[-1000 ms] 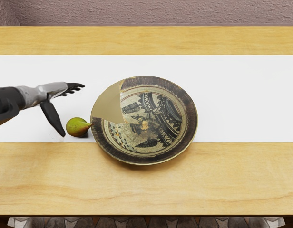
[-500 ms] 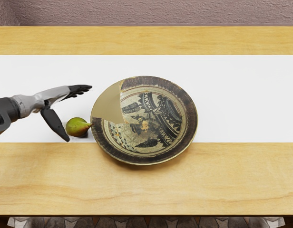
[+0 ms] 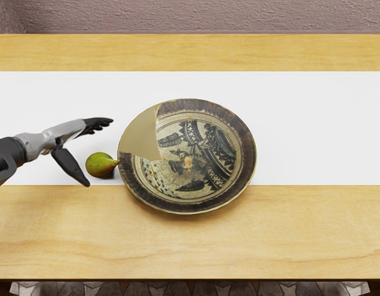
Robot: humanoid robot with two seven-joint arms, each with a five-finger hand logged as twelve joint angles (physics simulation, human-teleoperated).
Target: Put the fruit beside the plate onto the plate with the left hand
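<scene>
Left hand [image 3: 66, 140] sits mid-left in your frame: spread wide, empty, thumb angled down just left of the fruit [image 3: 101, 164]. Fruit's on the worktop [image 3: 190, 237], tip touching the plate's [image 3: 248, 154] left rim.

Single camera, head height, slanting down.
Faces across the table [image 3: 196, 237] toward the far wall [image 3: 239, 15]; near edge at bottom, plate [image 3: 247, 139] mid-frame, moderately close.

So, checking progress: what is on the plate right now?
Nothing lies on the plate; only its own painted surface shows. The green fruit sits beside its left rim. The whole inside is in view, with nothing hidden.
</scene>
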